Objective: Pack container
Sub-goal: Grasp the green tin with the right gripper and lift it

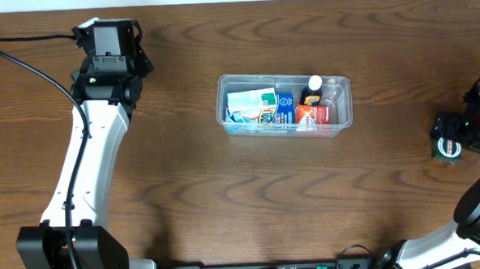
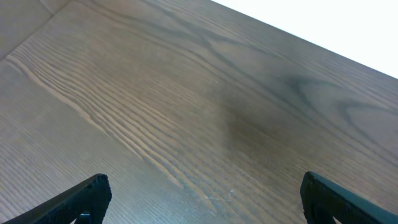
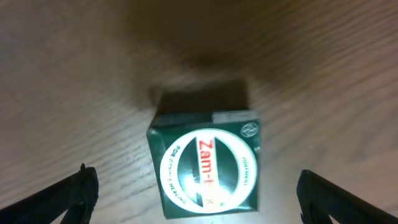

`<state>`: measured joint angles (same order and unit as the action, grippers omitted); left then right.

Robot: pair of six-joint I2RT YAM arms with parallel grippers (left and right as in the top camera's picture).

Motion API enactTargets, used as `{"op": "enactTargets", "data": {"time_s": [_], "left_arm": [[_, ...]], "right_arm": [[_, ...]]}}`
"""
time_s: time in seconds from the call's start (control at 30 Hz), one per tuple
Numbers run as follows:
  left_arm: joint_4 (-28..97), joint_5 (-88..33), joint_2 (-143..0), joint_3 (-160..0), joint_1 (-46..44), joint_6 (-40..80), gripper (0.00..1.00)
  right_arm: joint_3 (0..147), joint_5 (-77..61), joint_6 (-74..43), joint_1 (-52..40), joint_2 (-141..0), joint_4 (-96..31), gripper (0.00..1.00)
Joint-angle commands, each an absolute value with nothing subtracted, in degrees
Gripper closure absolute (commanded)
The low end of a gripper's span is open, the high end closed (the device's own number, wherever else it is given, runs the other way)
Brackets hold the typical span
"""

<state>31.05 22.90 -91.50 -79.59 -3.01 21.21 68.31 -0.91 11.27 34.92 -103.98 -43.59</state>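
Right gripper [image 3: 199,190]: jaws spread wide, straddling the green box [image 3: 205,165] without contact, apparently lined up for a grasp. The box rests on the table [image 3: 62,62], well apart from the container [image 1: 221,103], which sits mid-table holding small packages [image 1: 259,106]. Left gripper [image 2: 208,199]: spread, empty, parked out of the way.

The overhead camera looks straight down from high above the counter [image 1: 226,192], with the container [image 1: 284,104] near mid-frame. The left wrist camera sits high, angled across bare wood, the left tool [image 2: 208,199] at its lower corners. The right wrist camera looks steeply down, close on a green box [image 3: 205,168], also seen at the overhead view's right edge.
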Motion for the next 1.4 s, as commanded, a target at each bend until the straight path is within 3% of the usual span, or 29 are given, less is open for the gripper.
{"op": "enactTargets", "data": {"time_s": [0.0,0.33,0.53,0.57,0.7,0.87,1.17,1.23,1.37], "left_arm": [[31.05,23.57,-91.64,-79.79,-2.81,21.96,0.02],[31.05,23.57,-91.64,-79.79,-2.81,21.96,0.02],[31.05,23.57,-91.64,-79.79,-2.81,21.96,0.02],[31.05,23.57,-91.64,-79.79,-2.81,21.96,0.02],[31.05,23.57,-91.64,-79.79,-2.81,21.96,0.02],[31.05,23.57,-91.64,-79.79,-2.81,21.96,0.02],[31.05,23.57,-91.64,-79.79,-2.81,21.96,0.02],[31.05,23.57,-91.64,-79.79,-2.81,21.96,0.02],[31.07,23.57,-91.64,-79.79,-2.81,21.96,0.02]], "right_arm": [[64.93,-1.54,12.71,35.31,-104.64,-41.23,0.01],[63.07,-1.54,12.32,35.38,-104.66,-37.63,0.03],[63.07,-2.0,12.27,35.46,-104.75,-37.32,0.3],[63.09,-2.0,12.27,35.46,-104.77,-37.47,0.31],[63.07,-2.44,11.16,35.46,-104.81,-37.45,0.26],[63.07,-3.25,11.14,35.46,-104.86,-37.5,0.1],[61.71,-3.29,9.37,35.46,-105.6,-36.32,0.15],[61.71,-3.27,9.02,35.46,-105.67,-36.14,0.2],[61.73,-3.16,8.29,35.44,-105.67,-35.31,0.47]]}}
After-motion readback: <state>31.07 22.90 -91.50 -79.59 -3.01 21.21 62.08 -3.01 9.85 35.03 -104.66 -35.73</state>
